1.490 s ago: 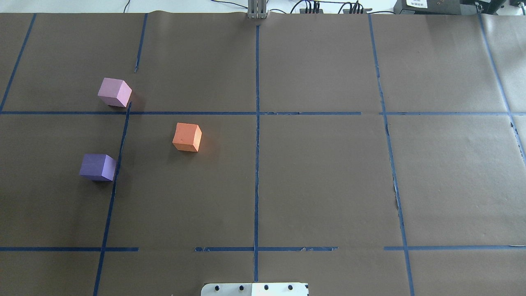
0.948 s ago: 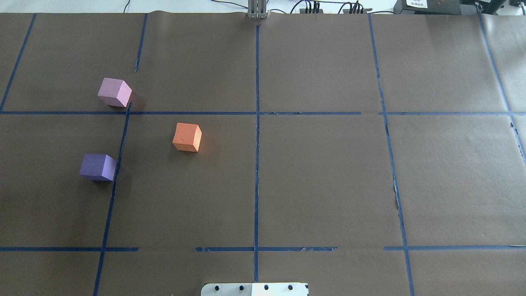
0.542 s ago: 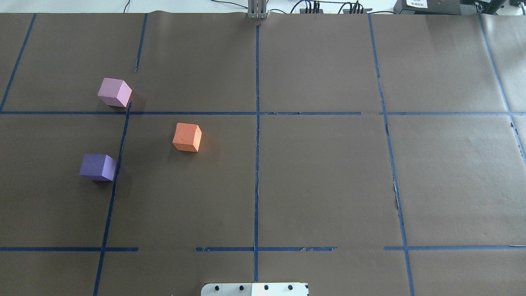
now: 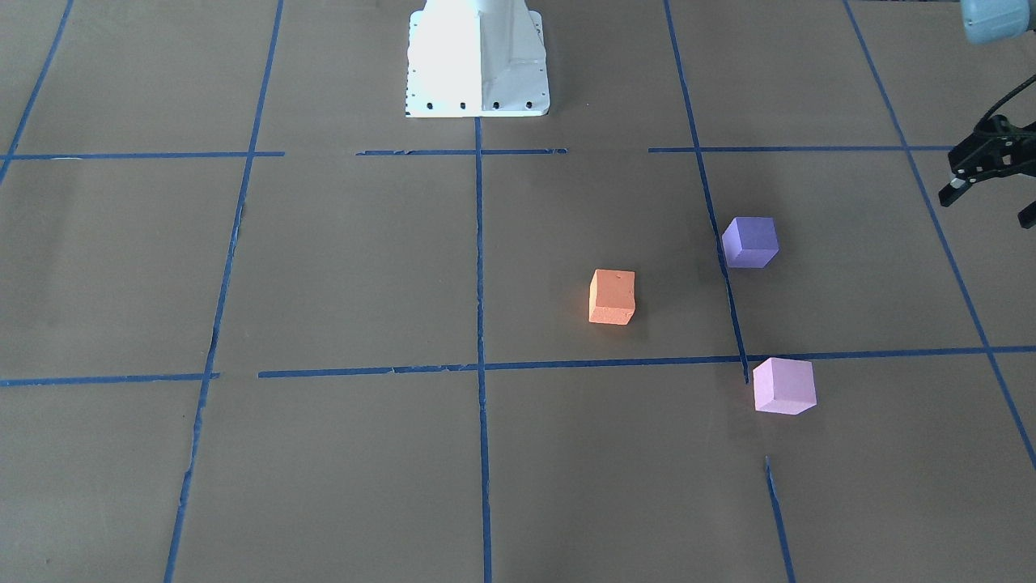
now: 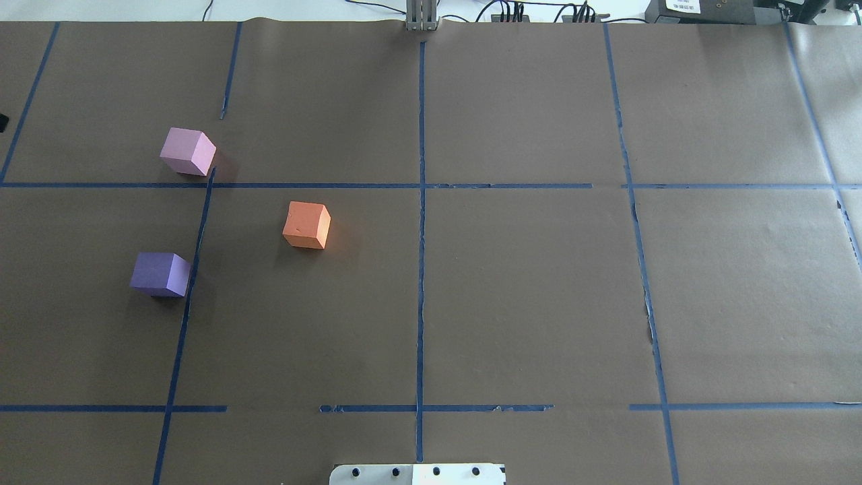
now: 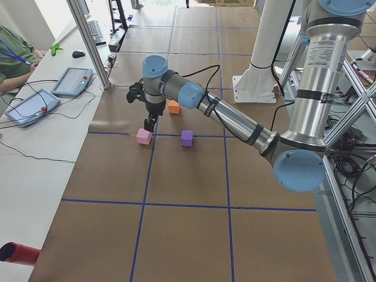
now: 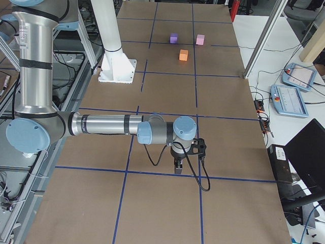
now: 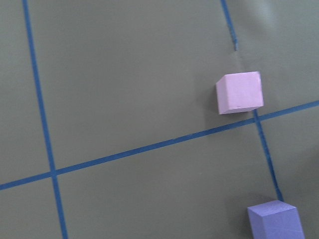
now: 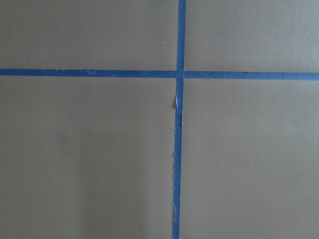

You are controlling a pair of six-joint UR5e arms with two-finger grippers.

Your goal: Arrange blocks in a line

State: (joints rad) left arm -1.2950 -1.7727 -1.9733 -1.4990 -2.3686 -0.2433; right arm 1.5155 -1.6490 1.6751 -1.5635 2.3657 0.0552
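Three cubes stand apart on the brown paper on my left half of the table. The orange block (image 5: 306, 225) is nearest the middle. The violet-purple block (image 5: 160, 274) is closer to me, and the pale pink block (image 5: 188, 151) is farther away. My left gripper (image 4: 989, 204) hovers above the table, outboard of the purple (image 4: 750, 241) and pink (image 4: 783, 386) blocks, with its jaws apart and empty. Its wrist view shows the pink (image 8: 239, 92) and purple (image 8: 274, 221) blocks. My right gripper (image 7: 177, 165) hangs over bare paper far from the blocks. I cannot tell whether it is open.
Blue tape lines (image 5: 421, 202) divide the brown paper into squares. The white robot base (image 4: 477, 61) stands at the near-middle edge. A metal post (image 5: 421, 17) and cables sit at the far edge. Tablets (image 6: 71, 81) lie on a side table beyond the far edge.
A dark sliver of my left gripper has come into the overhead view at its left edge. The three blocks have not moved.
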